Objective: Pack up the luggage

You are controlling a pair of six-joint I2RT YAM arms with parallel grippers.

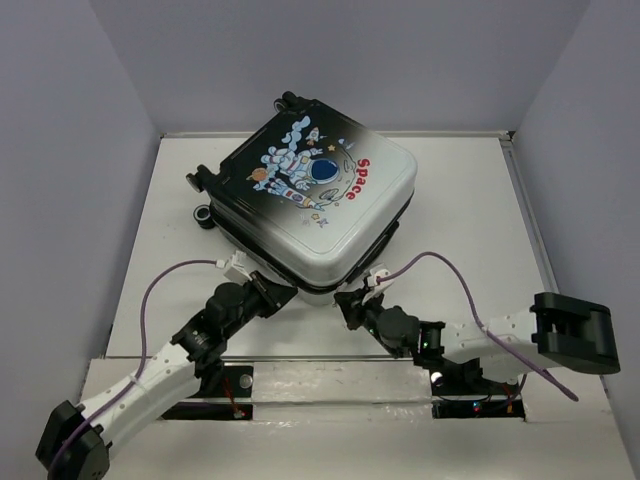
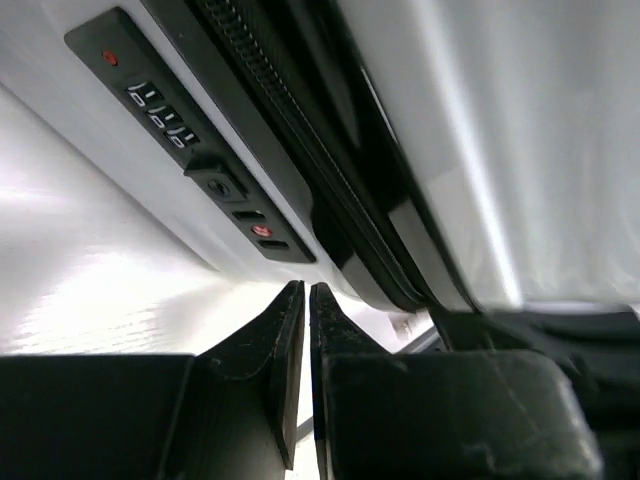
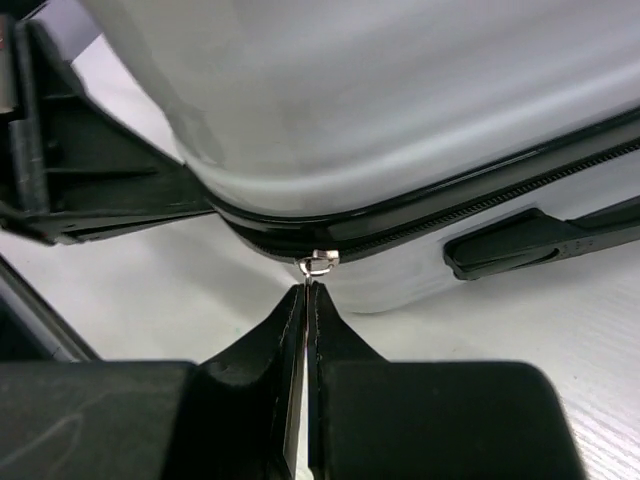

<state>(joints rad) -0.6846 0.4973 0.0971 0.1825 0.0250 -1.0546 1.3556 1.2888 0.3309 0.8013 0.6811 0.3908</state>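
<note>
The luggage lies flat on the table with its lid down and its astronaut and red "Space" print facing up. My right gripper is at its near corner. In the right wrist view the right gripper is shut on the metal zipper pull at the black zipper seam of the shell. My left gripper is at the near left edge. In the left wrist view the left gripper is shut and empty, just below the seam and the combination lock panel.
The white table is fenced by grey walls on three sides. The suitcase wheels stick out at the left and back. A black side handle sits right of the zipper pull. The left arm shows at the left of the right wrist view.
</note>
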